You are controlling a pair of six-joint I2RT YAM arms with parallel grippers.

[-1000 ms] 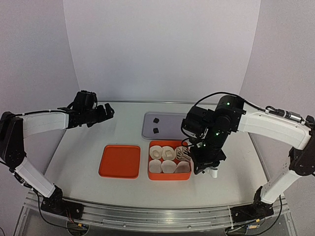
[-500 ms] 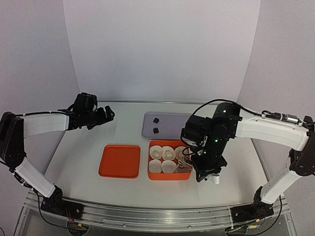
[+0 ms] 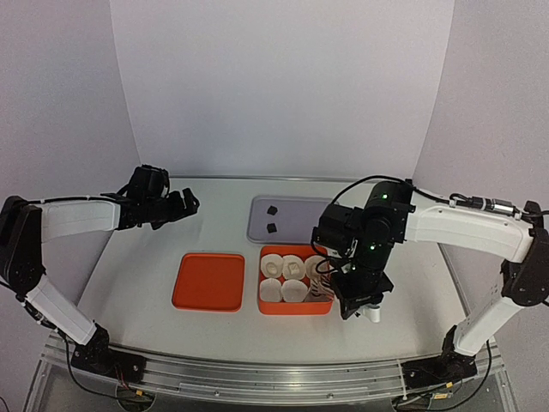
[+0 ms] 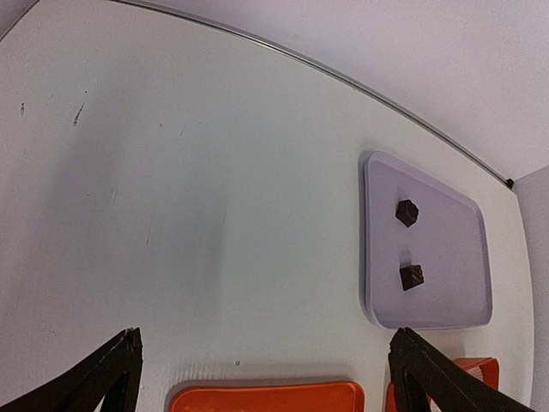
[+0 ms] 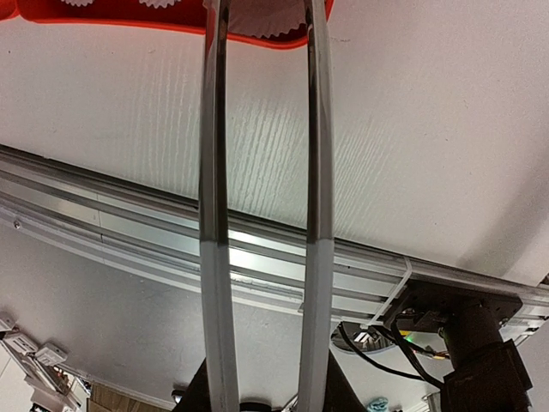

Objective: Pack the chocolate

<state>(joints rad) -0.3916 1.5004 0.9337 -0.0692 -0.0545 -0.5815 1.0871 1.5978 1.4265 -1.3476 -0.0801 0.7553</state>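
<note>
Two dark chocolate pieces [image 3: 271, 209] [image 3: 271, 227] lie on a lilac tray [image 3: 296, 230]; the left wrist view shows them too [image 4: 407, 213] [image 4: 412, 276]. Two cream-white pieces show in paper cups. An orange box [image 3: 296, 310] holds several white paper cups [image 3: 283, 268]. My right gripper [image 3: 358, 300] [image 5: 268, 378] sits at the box's near right corner, shut on long metal tongs [image 5: 214, 172]. The tong tips straddle a paper cup [image 5: 262, 15] at the box rim [image 5: 129, 17]. My left gripper [image 3: 184, 201] [image 4: 266, 335] is open and empty, above the table at the far left.
An orange lid [image 3: 208, 281] [image 4: 266, 396] lies flat left of the box. The aluminium rail [image 5: 129, 215] runs along the table's near edge, under the right wrist. White walls close in the back and sides.
</note>
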